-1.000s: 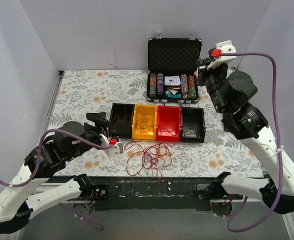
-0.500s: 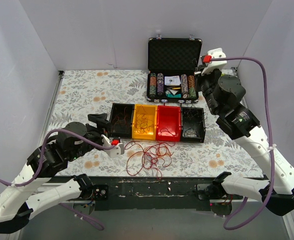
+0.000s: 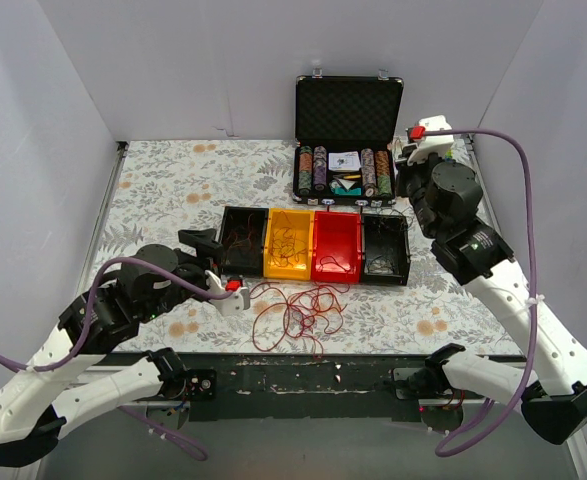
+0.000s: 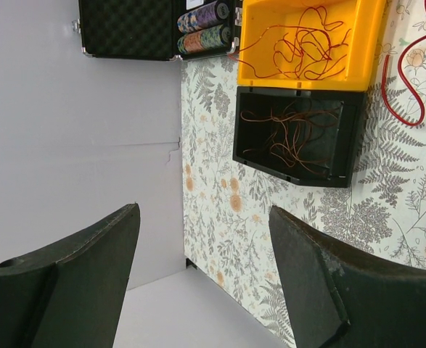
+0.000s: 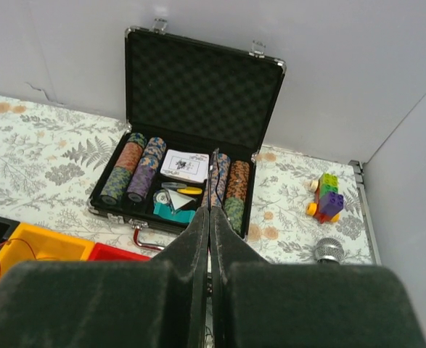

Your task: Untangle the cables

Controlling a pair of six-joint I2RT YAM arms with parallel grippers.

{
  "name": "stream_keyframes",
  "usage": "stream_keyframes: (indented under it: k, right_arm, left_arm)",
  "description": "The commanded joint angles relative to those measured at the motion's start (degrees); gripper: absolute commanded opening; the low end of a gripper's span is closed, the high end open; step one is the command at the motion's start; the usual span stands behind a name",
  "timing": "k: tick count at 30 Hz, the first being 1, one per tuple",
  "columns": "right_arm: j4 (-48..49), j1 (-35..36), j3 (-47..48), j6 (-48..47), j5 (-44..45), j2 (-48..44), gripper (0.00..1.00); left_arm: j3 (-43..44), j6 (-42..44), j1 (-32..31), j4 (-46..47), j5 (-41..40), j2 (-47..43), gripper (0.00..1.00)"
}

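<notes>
Hovering my left gripper (image 4: 204,216) wide open near the black bin (image 4: 292,172), ready to reach the red cables (image 3: 298,310) nested on the table (image 3: 173,190) before the row of bins (image 3: 336,214), my right gripper (image 5: 210,216) pinched shut above.

Robot lab test cell: white enclosure walls (image 3: 173,70), floral-cloth table (image 3: 163,180), left arm (image 3: 83,340), right arm (image 3: 493,270) bolted at near edge.

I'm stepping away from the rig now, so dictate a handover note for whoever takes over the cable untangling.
Left gripper: open, empty, by the left black bin.
Right gripper: shut, high up by the right edge of the open chip case; whether it pinches a strand is unclear.
Done: some cables lie in both black bins and the yellow bin.
Left: the nest in front of the bins is tangled.
</notes>
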Motion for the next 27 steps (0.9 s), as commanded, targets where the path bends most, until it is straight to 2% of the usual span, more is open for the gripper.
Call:
stream_keyframes:
  k: [1, 13, 18, 22, 27]
  right_arm:
    - [3.8, -1.4, -2.0, 2.0, -1.2, -1.2, 0.01]
    - [3.5, -2.8, -14.5, 14.4, -8.5, -3.1, 0.01]
    - [3.1, -2.9, -18.9, 18.0, -6.5, -3.1, 0.01]
    - [-1.3, -3.2, -20.0, 20.1, -2.5, 0.1, 0.01]
    - [-4.0, -3.7, -23.9, 24.1, -2.2, 3.4, 0.01]
  left_arm:
    - [-0.4, 0.4, 0.3, 1.0, 0.7, 0.3, 0.72]
    - [-0.8, 0.5, 0.3, 1.1, 0.9, 0.7, 0.72]
    - [-1.0, 0.5, 0.3, 1.2, 0.9, 0.6, 0.72]
    - [-1.2, 0.4, 0.3, 1.3, 1.2, 0.5, 0.72]
    - [-1.6, 0.2, 0.2, 1.2, 1.4, 0.3, 0.72]
